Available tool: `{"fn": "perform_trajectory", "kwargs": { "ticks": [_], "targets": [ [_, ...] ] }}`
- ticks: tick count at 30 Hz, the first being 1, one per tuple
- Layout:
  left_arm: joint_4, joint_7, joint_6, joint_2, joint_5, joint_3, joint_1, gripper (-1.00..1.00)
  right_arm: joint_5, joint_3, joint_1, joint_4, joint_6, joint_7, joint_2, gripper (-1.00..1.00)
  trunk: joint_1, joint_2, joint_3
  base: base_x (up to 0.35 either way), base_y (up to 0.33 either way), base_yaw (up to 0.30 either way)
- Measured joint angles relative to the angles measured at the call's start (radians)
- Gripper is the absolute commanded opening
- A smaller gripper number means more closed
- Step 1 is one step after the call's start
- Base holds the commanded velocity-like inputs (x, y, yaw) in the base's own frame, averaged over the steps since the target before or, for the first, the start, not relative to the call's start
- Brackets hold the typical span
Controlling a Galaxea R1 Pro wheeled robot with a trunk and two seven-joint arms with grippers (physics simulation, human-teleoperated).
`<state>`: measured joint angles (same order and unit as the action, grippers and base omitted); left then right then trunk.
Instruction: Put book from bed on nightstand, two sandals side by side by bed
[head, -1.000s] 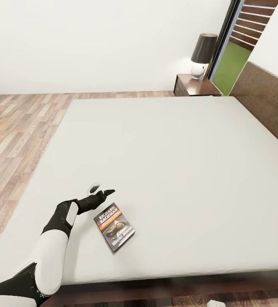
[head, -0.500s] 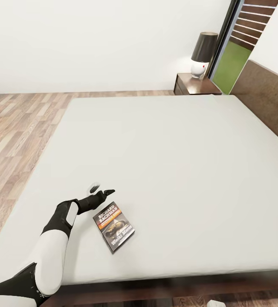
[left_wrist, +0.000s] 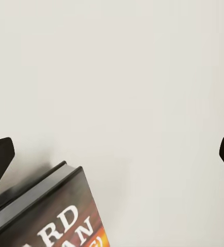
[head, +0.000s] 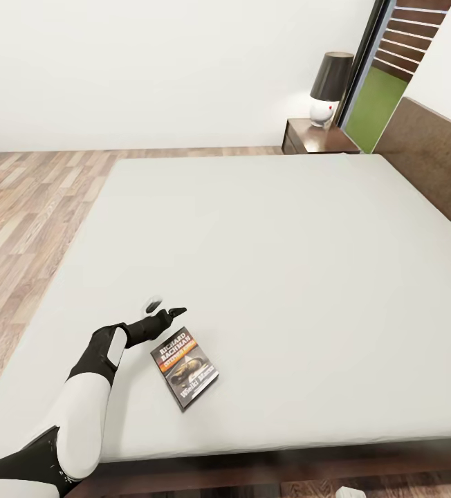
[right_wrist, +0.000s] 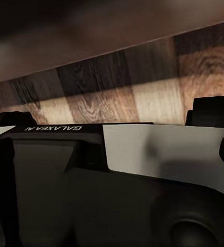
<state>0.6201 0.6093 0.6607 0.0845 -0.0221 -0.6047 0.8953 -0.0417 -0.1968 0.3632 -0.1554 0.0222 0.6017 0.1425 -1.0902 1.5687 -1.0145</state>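
We see the left gripper poised low over the bed, fingers spread wide and empty, just beside the book, which lies flat near the bed's near side edge. We judge this a pre-grasp approach. The right gripper's state we cannot tell. A nightstand stands far off.

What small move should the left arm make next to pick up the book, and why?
Probably shift the open left gripper toward the book and lower it. The book lies flat on the bed, just beside and short of the gripper, with its corner only entering the left wrist view, so it is not yet between the fingers.
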Motion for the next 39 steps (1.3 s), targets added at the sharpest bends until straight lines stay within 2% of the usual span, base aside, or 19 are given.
{"fn": "perform_trajectory", "kwargs": {
  "ticks": [7, 13, 17, 39],
  "targets": [
    [0.000, 0.000, 0.000, 0.000, 0.000, 0.000, 0.000, 1.00, 0.000, 0.000, 0.000, 0.000, 0.000, 0.000, 0.000, 1.00, -0.023, 0.042, -0.019, 0.000, 0.000, 0.000],
    [0.000, 0.000, 0.000, 0.000, 0.000, 0.000, 0.000, 1.00, 0.000, 0.000, 0.000, 0.000, 0.000, 0.000, 0.000, 1.00, -0.023, 0.042, -0.019, 0.000, 0.000, 0.000],
    [0.000, 0.000, 0.000, 0.000, 0.000, 0.000, 0.000, 1.00, 0.000, 0.000, 0.000, 0.000, 0.000, 0.000, 0.000, 1.00, -0.038, 0.070, -0.031, 0.000, 0.000, 0.000],
    [0.000, 0.002, 0.000, 0.001, 0.000, 0.001, 0.000, 1.00, 0.000, 0.000, 0.000, 0.000, 0.000, 0.000, 0.000, 1.00, -0.038, 0.070, -0.031, 0.000, 0.000, 0.000]
  ]
}}
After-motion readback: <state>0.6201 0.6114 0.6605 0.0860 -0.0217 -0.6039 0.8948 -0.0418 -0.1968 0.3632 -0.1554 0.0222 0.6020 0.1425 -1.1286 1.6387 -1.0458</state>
